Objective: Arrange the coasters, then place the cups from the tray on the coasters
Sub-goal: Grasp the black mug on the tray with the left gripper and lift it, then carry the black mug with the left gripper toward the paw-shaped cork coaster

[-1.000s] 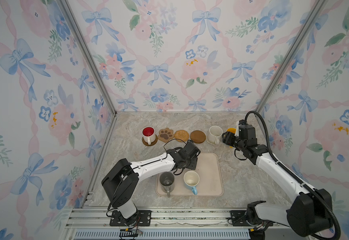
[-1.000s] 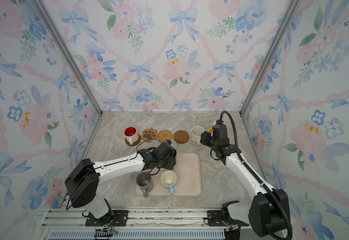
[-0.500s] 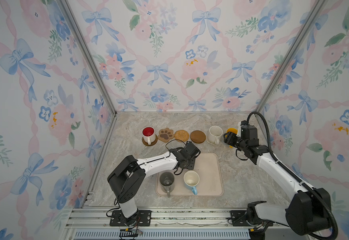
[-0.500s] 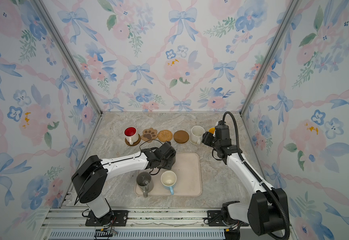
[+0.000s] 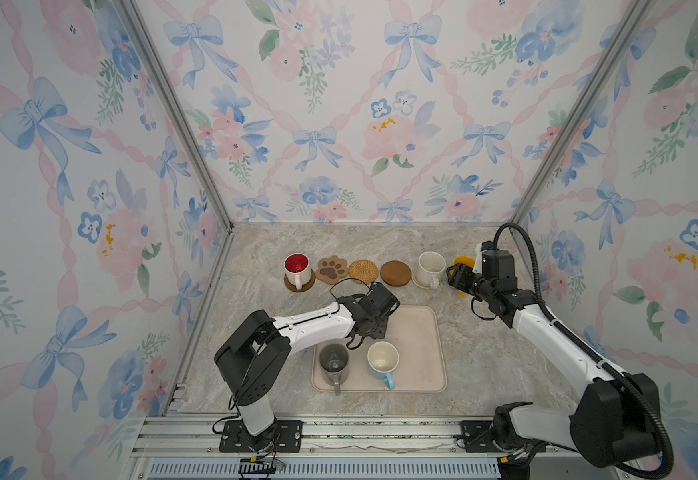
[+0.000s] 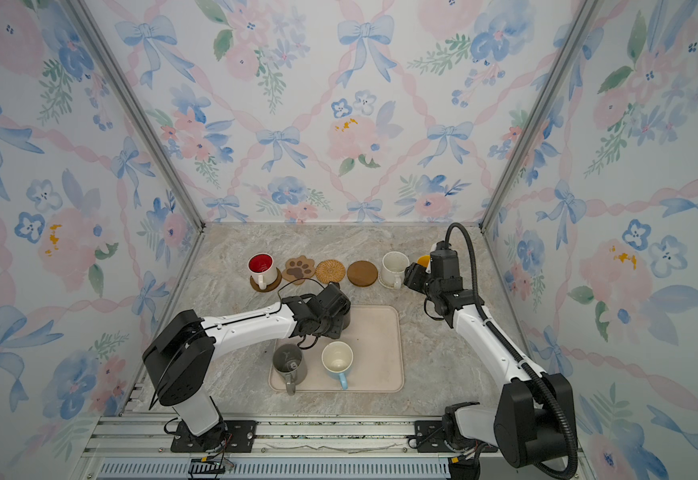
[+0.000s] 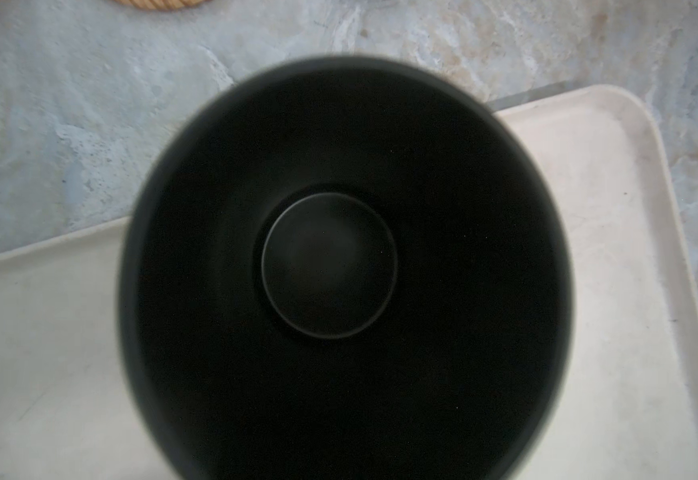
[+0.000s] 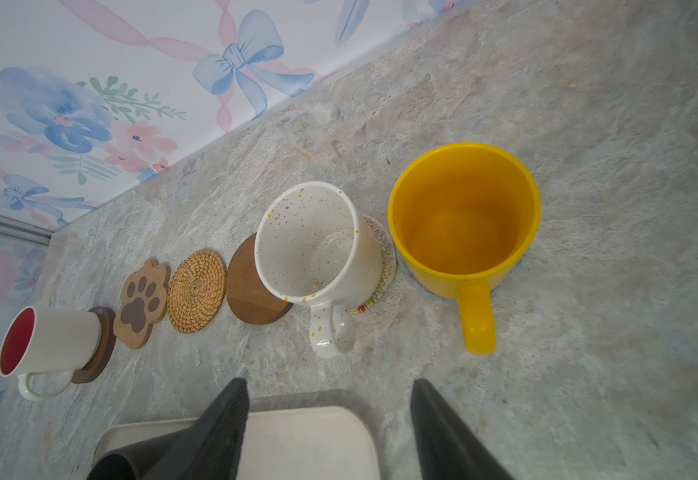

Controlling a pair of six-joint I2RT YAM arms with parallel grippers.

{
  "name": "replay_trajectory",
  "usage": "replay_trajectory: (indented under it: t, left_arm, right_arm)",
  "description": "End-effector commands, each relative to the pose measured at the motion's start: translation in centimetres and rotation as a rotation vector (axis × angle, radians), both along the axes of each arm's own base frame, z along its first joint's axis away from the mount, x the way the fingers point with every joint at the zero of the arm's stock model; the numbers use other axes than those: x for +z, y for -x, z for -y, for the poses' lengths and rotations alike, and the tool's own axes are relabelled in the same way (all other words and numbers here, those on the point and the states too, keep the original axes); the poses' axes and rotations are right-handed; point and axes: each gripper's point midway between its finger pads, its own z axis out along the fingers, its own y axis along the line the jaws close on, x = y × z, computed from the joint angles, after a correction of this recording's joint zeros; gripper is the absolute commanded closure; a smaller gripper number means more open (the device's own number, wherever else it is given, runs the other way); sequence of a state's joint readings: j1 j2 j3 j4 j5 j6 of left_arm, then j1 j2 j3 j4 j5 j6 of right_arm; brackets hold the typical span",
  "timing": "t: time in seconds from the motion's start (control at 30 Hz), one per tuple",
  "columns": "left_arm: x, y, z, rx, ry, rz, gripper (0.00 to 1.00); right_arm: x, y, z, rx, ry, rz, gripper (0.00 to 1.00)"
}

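My left gripper hangs right over the black cup at the middle of the tray's far side. The cup's dark inside fills the left wrist view and hides the jaws. A grey cup and a light blue cup stand at the tray's near side. My right gripper is open and holds nothing, just in front of the yellow cup. The speckled cream cup sits on a pale round coaster, and the red-lined white cup on a dark disc.
Three bare coasters lie in the back row between the cups: a paw-shaped one, a rattan round and a dark wooden disc. Floral walls close the table in on three sides. A metal rail runs along the front.
The left arm's elbow has swung a little to the right while its gripper stays over the black cup. The right gripper has shifted slightly beside the yellow cup.
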State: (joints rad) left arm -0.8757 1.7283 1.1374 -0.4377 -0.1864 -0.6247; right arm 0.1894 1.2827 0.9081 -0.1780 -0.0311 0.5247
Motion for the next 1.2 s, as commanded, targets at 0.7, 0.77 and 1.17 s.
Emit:
replay_trajectory:
  t: [0.7, 0.77, 1.17]
  left_arm:
    - [3.3, -2.8, 0.6, 0.003, -0.01, 0.141, 1.0]
    - [4.1, -3.0, 0.6, 0.003, -0.003, 0.16, 1.0]
    - [6.5, -3.8, 0.2, 0.007, 0.001, 0.224, 1.0]
  right_arm:
    - [-1.5, -0.5, -0.1, 0.003, -0.033, -0.03, 0.35]
    - [-1.6, -0.6, -0.1, 0.004, -0.035, -0.03, 0.35]
    - [-1.6, -0.5, 0.1, -0.004, -0.033, -0.03, 0.36]
